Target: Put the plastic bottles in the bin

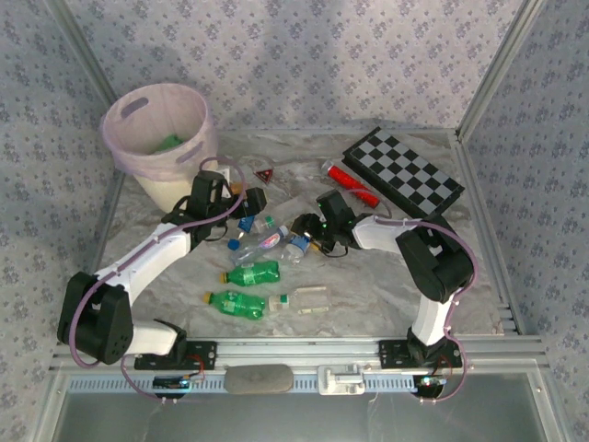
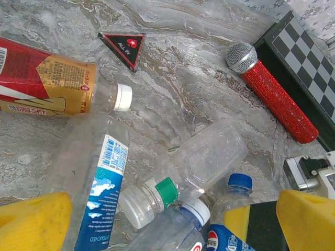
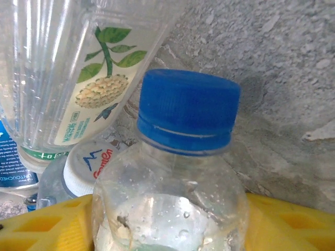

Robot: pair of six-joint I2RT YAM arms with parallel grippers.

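Note:
A loose pile of plastic bottles (image 1: 267, 238) lies mid-table. My right gripper (image 1: 313, 241) reaches into it from the right. Its yellow fingers (image 3: 47, 225) press both sides of a clear bottle with a blue cap (image 3: 186, 112). My left gripper (image 1: 228, 191) hangs open above the pile's left part, its yellow fingers (image 2: 34, 222) spread wide over a clear green-banded bottle (image 2: 157, 196) and a blue-labelled one (image 2: 102, 193). A red-labelled bottle (image 2: 47, 83) lies beside them. Two green bottles (image 1: 253, 273) lie nearer the front. The pink bin (image 1: 156, 129) stands at the back left with a green bottle (image 1: 168, 142) inside.
A black-and-white chessboard (image 1: 403, 170) sits at the back right, with a red microphone (image 2: 277, 99) along its left edge. A small red-and-black triangle (image 2: 124, 44) lies behind the pile. A clear bottle (image 1: 308, 299) lies near the front rail.

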